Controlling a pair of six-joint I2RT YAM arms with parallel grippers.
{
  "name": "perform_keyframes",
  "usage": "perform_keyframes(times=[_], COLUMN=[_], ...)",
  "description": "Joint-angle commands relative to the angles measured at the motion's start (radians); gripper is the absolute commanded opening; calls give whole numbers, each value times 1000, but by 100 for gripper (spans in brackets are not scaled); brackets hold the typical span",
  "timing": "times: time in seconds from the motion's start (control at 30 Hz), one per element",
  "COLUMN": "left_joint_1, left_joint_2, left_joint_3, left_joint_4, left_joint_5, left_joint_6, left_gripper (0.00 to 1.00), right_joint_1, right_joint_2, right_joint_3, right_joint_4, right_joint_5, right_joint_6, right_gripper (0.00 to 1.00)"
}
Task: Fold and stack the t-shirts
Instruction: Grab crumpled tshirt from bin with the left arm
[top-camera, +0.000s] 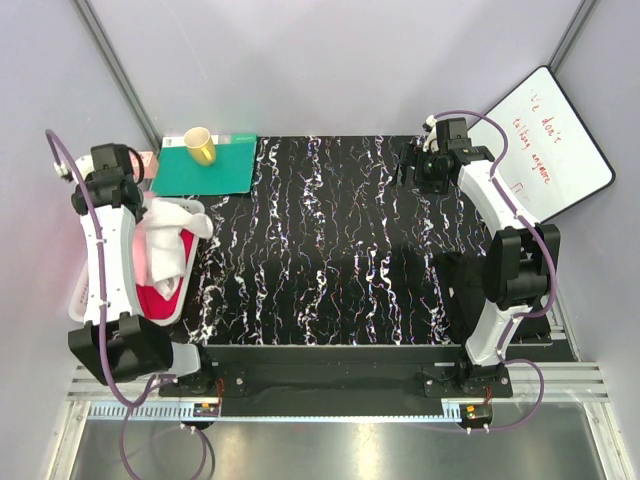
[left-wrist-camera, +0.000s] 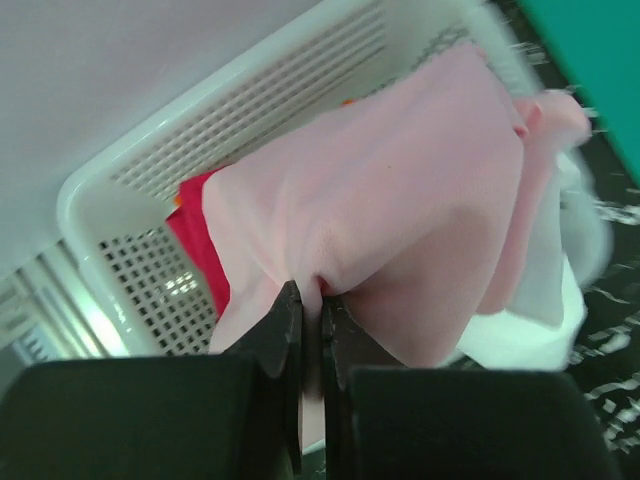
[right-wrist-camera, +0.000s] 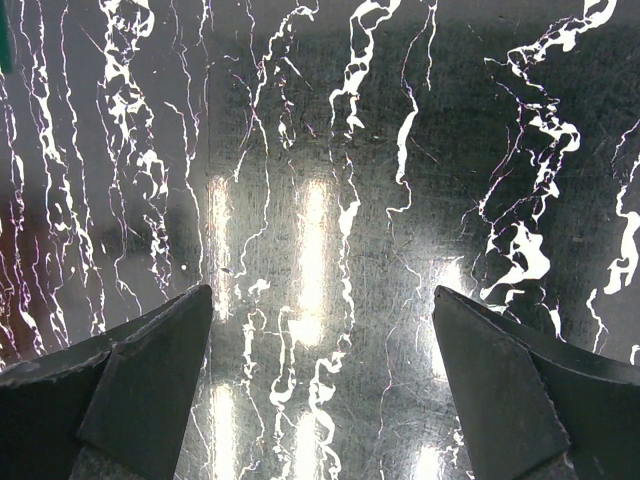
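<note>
The light pink t-shirt (top-camera: 162, 245) lies bunched in the white basket (top-camera: 76, 292) at the table's left edge. The white t-shirt (top-camera: 192, 221) hangs over the basket's right rim, and the magenta-red t-shirt (top-camera: 153, 296) lies underneath. My left gripper (left-wrist-camera: 310, 296) is shut on a fold of the light pink t-shirt (left-wrist-camera: 400, 190) above the basket (left-wrist-camera: 150, 150). Red cloth (left-wrist-camera: 200, 245) and white cloth (left-wrist-camera: 560, 300) show around it. My right gripper (right-wrist-camera: 322, 300) is open and empty over the bare black marbled table, at the back right in the top view (top-camera: 410, 166).
A green mat (top-camera: 225, 172) with a yellow cup (top-camera: 200, 146) lies at the back left, with a small pink box (top-camera: 146, 160) beside it. A whiteboard (top-camera: 548, 145) leans at the back right. The black marbled tabletop (top-camera: 330, 250) lies between the arms.
</note>
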Motion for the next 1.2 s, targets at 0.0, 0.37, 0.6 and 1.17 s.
perform_keyframes(times=[0.0,0.37,0.6,1.17], left_joint_1=[95,105,105,111], left_joint_2=[-39,37,214,21], left_joint_3=[-33,-246,-343,-248], left_joint_4=[-10,24,104,128], left_joint_5=[-75,-69,34,76], left_joint_6=[-37,-12,-14,43], left_gripper=[0,11,28,99], right_joint_1=[11,10,11,11], right_joint_2=[-19,2,25,44], right_joint_3=[13,7,38,35], right_joint_4=[5,4,-6,-7], right_joint_5=[-17,-31,-48,-63], right_joint_6=[-9,-22,-19,-19], right_gripper=[100,100,100,100])
